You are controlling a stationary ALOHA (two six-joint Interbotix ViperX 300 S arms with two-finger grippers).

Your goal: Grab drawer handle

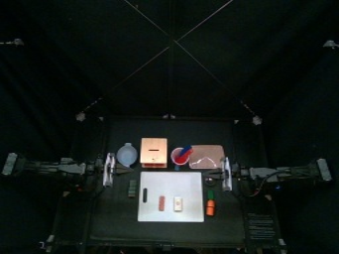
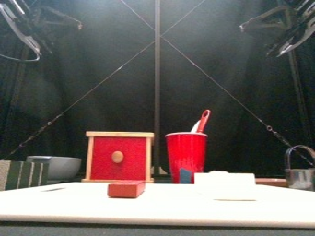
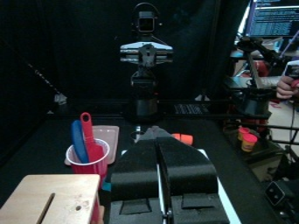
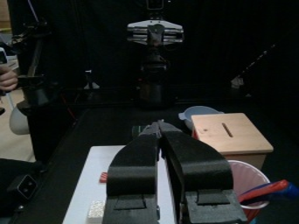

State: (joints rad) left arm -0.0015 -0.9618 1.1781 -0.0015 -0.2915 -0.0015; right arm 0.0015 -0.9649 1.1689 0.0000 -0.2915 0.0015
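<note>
The small tan-orange box (image 2: 120, 157) stands at the back left of the table, its red face toward the front camera. The drawer handle (image 2: 118, 157) is a small tan knob at the middle of that face. The box also shows in the top view (image 1: 154, 151), the left wrist view (image 3: 47, 197) and the right wrist view (image 4: 232, 136), where the handle is hidden. My left gripper (image 1: 109, 169) (image 3: 163, 142) rests at the table's left side, shut and empty. My right gripper (image 1: 228, 175) (image 4: 160, 128) rests at the right side, shut and empty. Both are apart from the box.
A red cup (image 2: 186, 152) with utensils stands right of the box, a grey bowl (image 2: 55, 166) left of it. A pinkish board (image 1: 208, 156) lies at the back right. A white mat (image 1: 172, 194) in front bears a red block (image 2: 125, 189) and a white block (image 2: 227, 184). A person's hand (image 3: 286, 85) shows beyond the curtains.
</note>
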